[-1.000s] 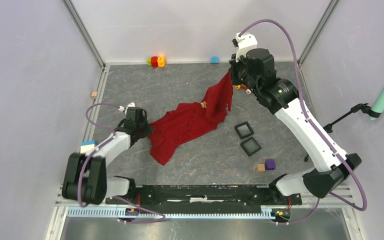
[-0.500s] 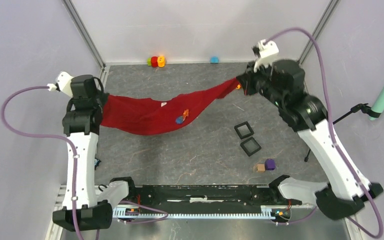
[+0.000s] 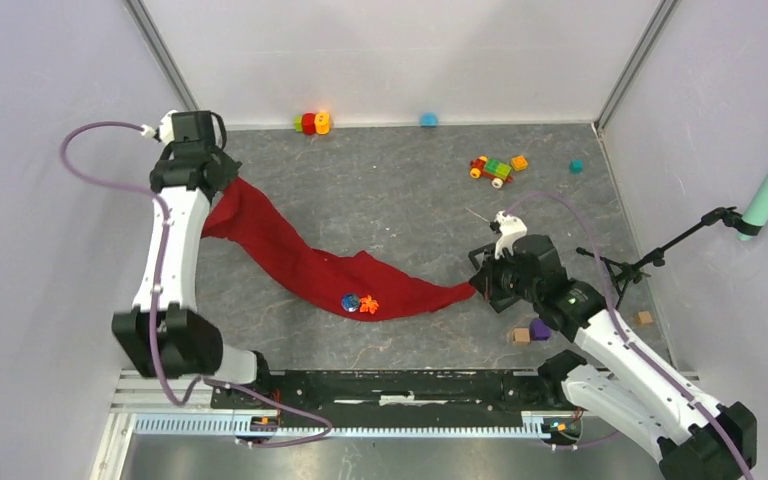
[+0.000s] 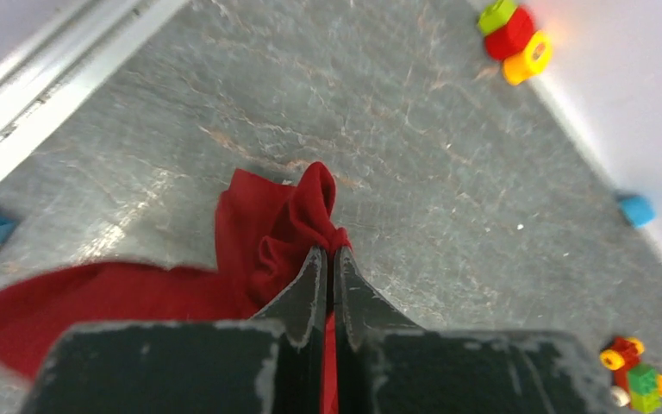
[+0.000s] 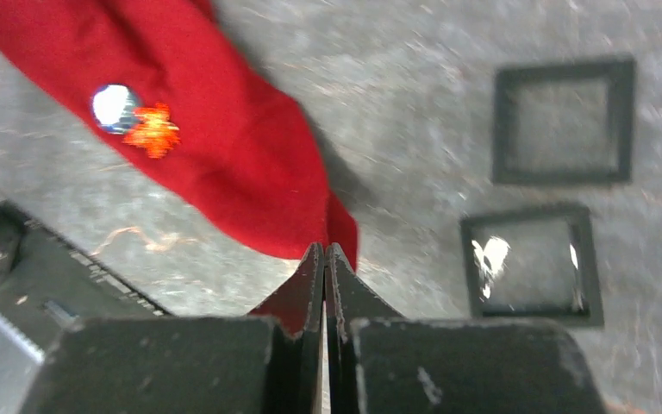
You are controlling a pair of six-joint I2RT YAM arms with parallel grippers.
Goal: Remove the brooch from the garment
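Left pincer (image 3: 222,180) clamped on garment's (image 3: 290,258) far-left end, right pincer (image 3: 480,288) clamped on its near-right tip. Cloth spread diagonally across desk (image 3: 400,200), likely to flatten it. Brooch (image 3: 359,302) sits face-up near the right end, exposed for picking.

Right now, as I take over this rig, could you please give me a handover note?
The left pincer is shut on the garment at its far-left end.
The right pincer is shut on its near-right tip.
The garment lies stretched out between them, the brooch facing up nearer the right pincer.
Done: garment spread out.
Left: take the brooch off.
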